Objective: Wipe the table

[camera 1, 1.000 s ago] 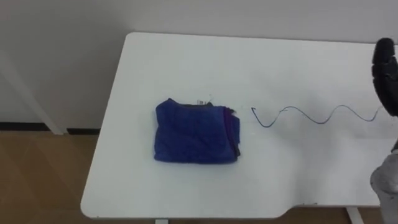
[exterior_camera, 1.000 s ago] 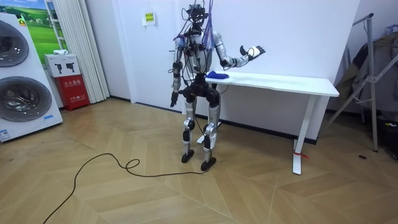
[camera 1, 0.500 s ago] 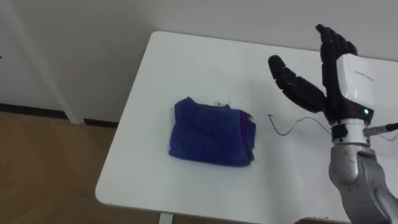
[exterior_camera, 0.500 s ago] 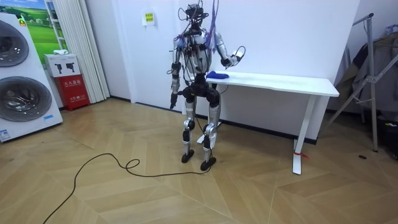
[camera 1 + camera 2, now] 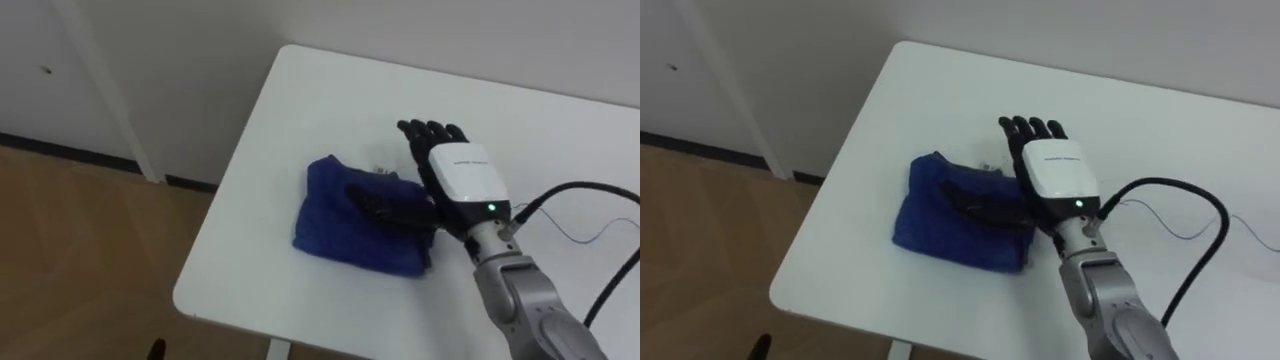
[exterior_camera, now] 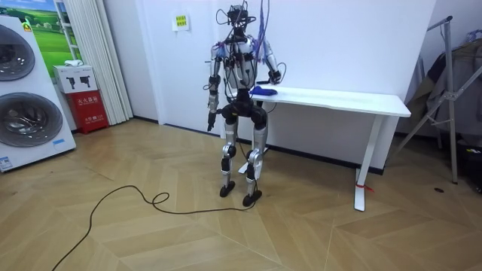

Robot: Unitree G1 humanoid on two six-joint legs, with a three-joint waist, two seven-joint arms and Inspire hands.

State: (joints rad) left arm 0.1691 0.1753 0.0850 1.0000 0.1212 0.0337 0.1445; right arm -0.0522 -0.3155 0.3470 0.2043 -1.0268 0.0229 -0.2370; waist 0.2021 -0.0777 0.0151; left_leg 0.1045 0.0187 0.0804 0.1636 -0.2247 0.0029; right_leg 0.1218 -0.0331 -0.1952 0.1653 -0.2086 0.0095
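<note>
The right robot hand (image 5: 462, 178) is hovering low over the right edge of the blue cloth (image 5: 335, 218), back turned up. Its fingers (image 5: 428, 133) are stretching straight and apart past the cloth's far right corner, and its thumb (image 5: 392, 211) is reaching sideways across the cloth's middle. Whether the hand is pressing on the cloth cannot be told.

Half a second ago this hand was standing upright, raised to the right of the cloth above the thin blue scribble (image 5: 1181, 232). A second ago it was only showing at the eye view's right edge. It is now lying flat and low instead.

The cloth is lying folded near the left end of the white tabletop (image 5: 300, 100), and it is keeping the same place there. Its apparent shift is the camera's own.

In the room view the robot is standing at the tabletop's end on the room view's left, facing the wall (image 6: 339, 38), on the same spot as before. Its right arm, earlier stretched high over the tabletop, is now drawn in and bent down by the cloth. The left robot hand (image 6: 210, 119) is hanging beside its hip.
</note>
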